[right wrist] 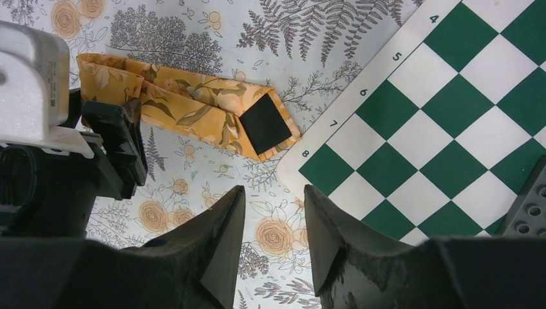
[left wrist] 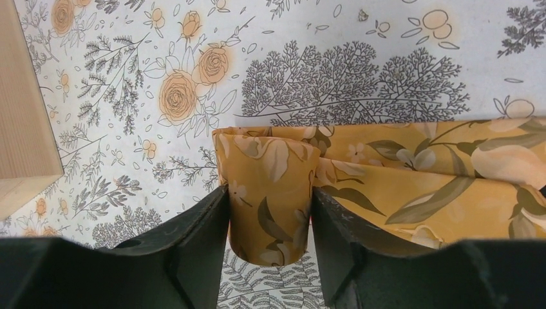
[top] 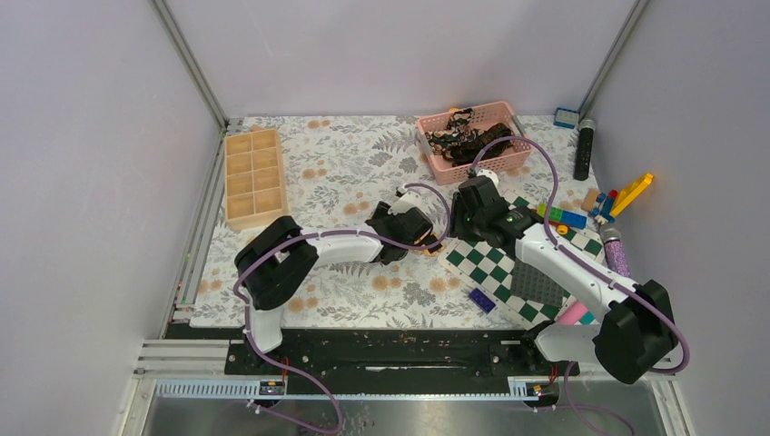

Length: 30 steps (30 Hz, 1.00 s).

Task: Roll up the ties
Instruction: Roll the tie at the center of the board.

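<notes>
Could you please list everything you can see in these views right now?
golden tie: one, yellow-gold leaf print, partly rolled, mid-table by the board's corner
dark ties: several, exact count unclear, black with light prints, in the basket
pink basket: one, pink, back, right of centre
checkered board: one, green and white, right of centre
compartment tray: one, tan, back left
toy bricks: several, mixed colours, right side
black cylinder: one, black, back right
floral cloth: one, white with orange flowers, covering the table
left gripper: one, black, opening around the golden tie's rolled end
right gripper: one, black, open, holding nothing
</notes>
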Available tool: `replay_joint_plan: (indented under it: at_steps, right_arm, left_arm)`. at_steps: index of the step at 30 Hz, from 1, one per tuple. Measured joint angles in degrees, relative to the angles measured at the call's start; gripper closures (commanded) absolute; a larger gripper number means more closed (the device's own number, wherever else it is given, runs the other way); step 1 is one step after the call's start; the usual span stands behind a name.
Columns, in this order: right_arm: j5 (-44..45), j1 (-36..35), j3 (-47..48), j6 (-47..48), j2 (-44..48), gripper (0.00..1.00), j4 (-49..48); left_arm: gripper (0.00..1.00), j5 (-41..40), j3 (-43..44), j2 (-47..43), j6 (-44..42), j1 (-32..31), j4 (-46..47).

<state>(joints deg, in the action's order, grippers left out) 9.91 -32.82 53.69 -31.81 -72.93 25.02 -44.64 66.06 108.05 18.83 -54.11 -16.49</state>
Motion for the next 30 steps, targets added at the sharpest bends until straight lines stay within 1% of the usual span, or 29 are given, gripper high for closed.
replay_joint_plan:
  at_steps: [1, 2, 5, 30]
  right_arm:
    - [0.0, 0.0, 0.0, 0.0, 0.0, 0.53, 0.0]
    - [0.0, 0.0, 0.0, 0.0, 0.0, 0.52, 0.0]
    - [0.0, 0.1, -0.3, 0.0, 0.0, 0.51, 0.0]
    - [0.0, 0.3, -1.8, -0.2, 0.2, 0.42, 0.0]
  left_arm:
    - [0.44, 0.0, 0.0, 0.0, 0.0, -0.2, -0.2]
    - [0.42, 0.0, 0.0, 0.0, 0.0, -0.3, -0.4]
    - [0.38, 0.1, 0.0, 0.1, -0.2, -0.6, -0.7]
    - [0.36, 6.0, 0.7, 0.0, -0.3, -1.9, -1.0]
